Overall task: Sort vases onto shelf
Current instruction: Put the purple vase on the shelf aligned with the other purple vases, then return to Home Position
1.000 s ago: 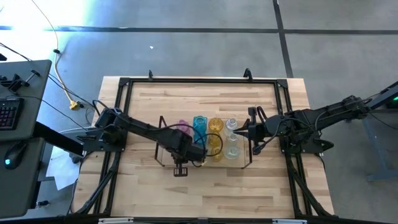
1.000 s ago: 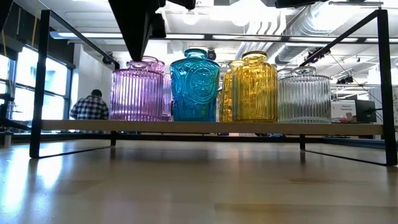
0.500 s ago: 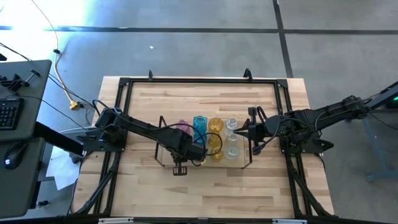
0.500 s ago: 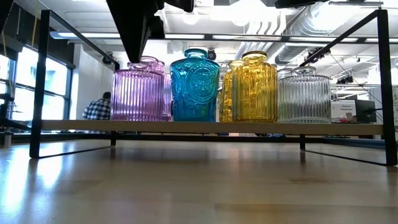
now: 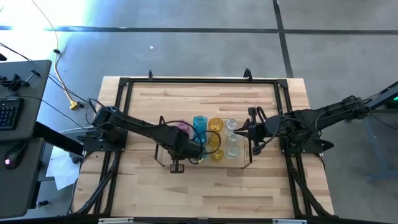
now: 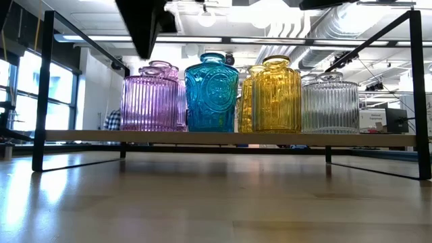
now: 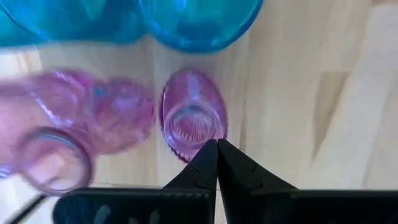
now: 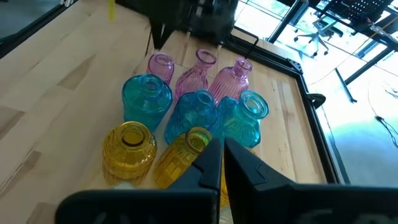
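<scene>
**Both grippers closed and empty above the vases on the shelf**

The left gripper (image 7: 216, 149) had its fingers pressed together, holding nothing, and hung just above the ribbed pink vase (image 7: 193, 122) at the pink end of the shelf (image 6: 223, 138); that vase's open mouth lay directly ahead of the fingertips. Two more pink vases (image 8: 198, 73) stood beside it. The right gripper (image 8: 222, 149) was likewise shut and empty, poised over the opposite, clear-glass end of the shelf, near the yellow vases (image 8: 129, 149). Along the shelf from the pink end, the vases ran pink, then teal blue vases (image 6: 211, 93), then yellow, then clear vases (image 6: 329, 102), upright and close together.
</scene>
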`<state>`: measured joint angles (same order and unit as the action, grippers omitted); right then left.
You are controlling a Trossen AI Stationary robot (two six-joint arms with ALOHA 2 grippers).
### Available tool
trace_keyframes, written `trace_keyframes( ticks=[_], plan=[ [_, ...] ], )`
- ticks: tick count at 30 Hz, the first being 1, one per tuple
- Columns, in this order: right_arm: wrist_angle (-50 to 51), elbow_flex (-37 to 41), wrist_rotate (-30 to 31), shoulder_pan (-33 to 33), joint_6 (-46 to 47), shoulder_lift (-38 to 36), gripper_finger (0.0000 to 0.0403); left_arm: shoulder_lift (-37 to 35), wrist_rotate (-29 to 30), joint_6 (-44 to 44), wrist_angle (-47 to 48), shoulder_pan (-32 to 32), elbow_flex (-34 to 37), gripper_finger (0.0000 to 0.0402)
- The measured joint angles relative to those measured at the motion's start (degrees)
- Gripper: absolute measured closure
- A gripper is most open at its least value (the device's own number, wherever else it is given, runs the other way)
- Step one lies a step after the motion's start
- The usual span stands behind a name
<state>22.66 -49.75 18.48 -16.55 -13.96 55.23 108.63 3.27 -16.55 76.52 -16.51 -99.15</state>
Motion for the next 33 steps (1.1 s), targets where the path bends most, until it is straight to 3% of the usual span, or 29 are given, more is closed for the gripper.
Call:
trace_keyframes(
  ticks=[9, 14, 25, 33],
  plan=[
    [0.3, 0.0, -5.0, 0.0, -2.5, -0.7, 0.0403, -10.4, 0.6, 5.6, -9.1, 0.8, -0.1, 0.0401],
    [0.2, 0.0, -5.0, 0.0, -2.9, -2.3, 0.0403, -14.8, 1.0, 14.6, -15.8, 2.9, -0.1, 0.0401],
    [-0.1, 0.5, -2.7, 0.0, -2.6, -5.8, 0.0403, -16.0, -5.7, 27.6, -26.4, 9.9, 0.2, 0.0401],
    [-13.6, 13.9, -2.3, 1.5, -4.5, -14.3, 0.0403, -22.2, -12.0, 29.2, -43.9, 13.7, 14.6, 0.0401]
  ],
)
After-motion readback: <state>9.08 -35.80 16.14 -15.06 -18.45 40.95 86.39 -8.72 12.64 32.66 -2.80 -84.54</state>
